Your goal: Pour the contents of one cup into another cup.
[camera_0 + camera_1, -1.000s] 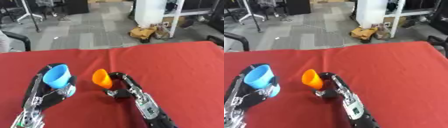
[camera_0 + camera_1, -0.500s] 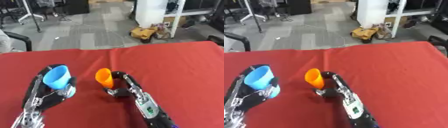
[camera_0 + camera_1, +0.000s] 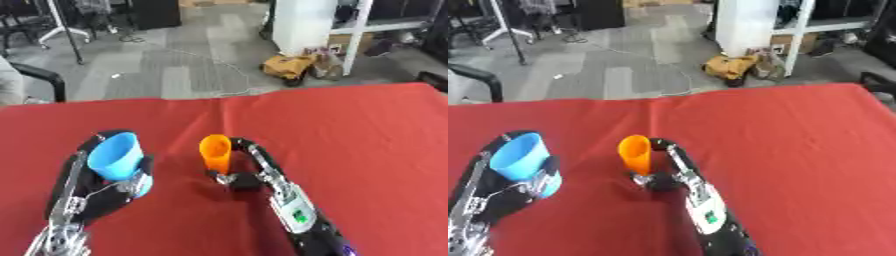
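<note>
An orange cup stands near the middle of the red table, its mouth leaning a little to the left. My right hand is shut on it from the right side. A light blue cup is at the left, lifted and tilted so its open mouth faces up and left. My left hand is shut on the blue cup from below and behind. A gap of table separates the two cups. I cannot see what is inside either cup.
The red cloth covers the whole table, with bare cloth to the right and behind the cups. Beyond the far edge lies grey floor with a chair at the left, a white cabinet and a brown bag.
The orange cup has come more upright in my right hand. The blue cup in my left hand stays about where it was.
</note>
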Robot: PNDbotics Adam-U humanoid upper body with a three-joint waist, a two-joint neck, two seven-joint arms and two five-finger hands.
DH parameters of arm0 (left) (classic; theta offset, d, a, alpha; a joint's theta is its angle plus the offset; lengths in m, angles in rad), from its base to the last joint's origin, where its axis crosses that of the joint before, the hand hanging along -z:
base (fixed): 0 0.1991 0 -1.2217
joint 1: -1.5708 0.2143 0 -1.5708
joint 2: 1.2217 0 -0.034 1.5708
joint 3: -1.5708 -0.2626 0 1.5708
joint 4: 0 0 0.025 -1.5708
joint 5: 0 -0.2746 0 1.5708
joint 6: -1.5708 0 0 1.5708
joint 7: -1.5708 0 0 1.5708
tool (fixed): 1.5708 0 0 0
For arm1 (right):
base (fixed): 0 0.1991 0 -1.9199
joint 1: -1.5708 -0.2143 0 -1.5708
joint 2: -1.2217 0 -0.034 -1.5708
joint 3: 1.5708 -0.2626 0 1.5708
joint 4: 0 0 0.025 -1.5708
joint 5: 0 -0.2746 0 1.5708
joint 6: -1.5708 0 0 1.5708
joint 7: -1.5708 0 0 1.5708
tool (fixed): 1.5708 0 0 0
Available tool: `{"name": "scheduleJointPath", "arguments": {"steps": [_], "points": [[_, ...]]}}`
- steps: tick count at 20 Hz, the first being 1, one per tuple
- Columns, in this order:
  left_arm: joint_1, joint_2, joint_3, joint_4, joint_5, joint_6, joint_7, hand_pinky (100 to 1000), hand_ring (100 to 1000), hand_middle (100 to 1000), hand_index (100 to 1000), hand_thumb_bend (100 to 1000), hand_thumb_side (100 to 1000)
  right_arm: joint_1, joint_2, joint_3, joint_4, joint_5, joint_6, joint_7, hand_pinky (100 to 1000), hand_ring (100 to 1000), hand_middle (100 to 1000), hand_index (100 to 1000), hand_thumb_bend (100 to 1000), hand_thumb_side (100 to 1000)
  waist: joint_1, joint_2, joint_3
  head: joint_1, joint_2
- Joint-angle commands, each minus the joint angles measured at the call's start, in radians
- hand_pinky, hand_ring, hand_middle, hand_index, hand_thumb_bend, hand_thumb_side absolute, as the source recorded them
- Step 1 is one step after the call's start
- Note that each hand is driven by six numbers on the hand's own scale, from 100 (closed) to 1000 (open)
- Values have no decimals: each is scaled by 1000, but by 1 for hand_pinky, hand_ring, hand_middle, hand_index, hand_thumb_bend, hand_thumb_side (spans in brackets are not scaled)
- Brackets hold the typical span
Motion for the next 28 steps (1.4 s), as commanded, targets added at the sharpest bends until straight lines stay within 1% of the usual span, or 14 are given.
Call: {"name": "scheduleJointPath", "arguments": {"steps": [1, 7, 14, 21, 23, 26, 27, 28], "points": [[-11, 3, -1, -20, 1, -1, -5, 368, 425, 528, 698, 158, 100, -29, -9, -7, -3, 14, 1, -12, 1000, 871, 785, 847, 488, 201, -2, -21, 5, -4, -9], [-10, -3, -3, -22, 5, -1, -8, 369, 425, 528, 698, 154, 100, -43, 4, -15, 13, 28, 10, -30, 1000, 852, 763, 842, 485, 188, 1, -21, 16, -8, -11], [-9, -6, -4, -23, 7, -1, -10, 369, 425, 528, 698, 147, 100, -52, 20, -19, 28, 43, 15, -40, 1000, 813, 713, 825, 480, 171, 3, -20, 20, -10, -9], [-8, -9, -4, -22, 7, -1, -11, 369, 425, 528, 697, 145, 100, -52, 38, -21, 44, 55, 21, -54, 941, 745, 646, 791, 461, 126, 5, -20, 25, -13, -10], [-8, -9, -4, -22, 8, -1, -12, 369, 425, 528, 696, 141, 100, -49, 42, -22, 48, 54, 23, -61, 903, 693, 613, 772, 437, 100, 5, -20, 26, -14, -11], [-8, -10, -4, -21, 7, -2, -11, 369, 426, 528, 696, 141, 100, -45, 45, -24, 52, 45, 27, -75, 856, 618, 548, 725, 390, 100, 6, -20, 27, -14, -12], [-7, -10, -3, -21, 7, -2, -11, 369, 426, 528, 696, 141, 100, -44, 46, -25, 52, 42, 27, -80, 853, 614, 543, 721, 387, 100, 5, -20, 27, -14, -13], [-8, -10, -3, -21, 7, -2, -10, 369, 425, 528, 696, 140, 100, -42, 45, -24, 53, 39, 27, -86, 823, 567, 497, 678, 358, 100, 5, -19, 27, -14, -13]]}}
